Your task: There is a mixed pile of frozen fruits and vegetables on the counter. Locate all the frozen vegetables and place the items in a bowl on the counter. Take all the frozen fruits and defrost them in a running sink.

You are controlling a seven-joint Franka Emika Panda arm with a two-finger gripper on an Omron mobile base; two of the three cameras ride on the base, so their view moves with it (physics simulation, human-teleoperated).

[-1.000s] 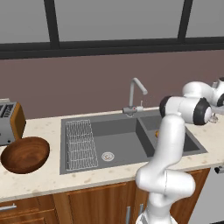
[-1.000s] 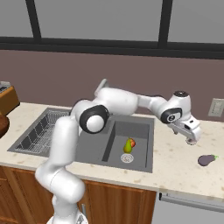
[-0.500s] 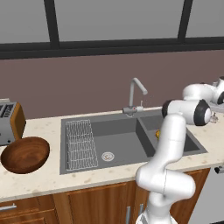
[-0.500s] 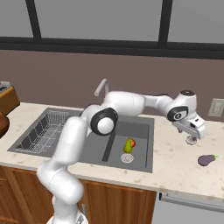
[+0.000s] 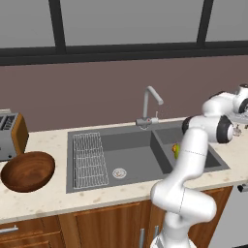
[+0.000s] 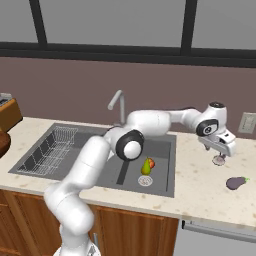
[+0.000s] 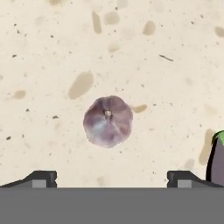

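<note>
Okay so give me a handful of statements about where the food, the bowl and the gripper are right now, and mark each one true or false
1. The gripper is open above the pale round bulb. True.
2. The eggplant lies in the wooden bowl. False: it lies on the counter, right of the sink.
3. The pear-shaped fruit sits in the sink's smaller basin. True.
4. The gripper holds the bulb. False: the bulb lies on the counter between the spread finger tips.
5. The bowl sits beside the toaster. True.
</note>
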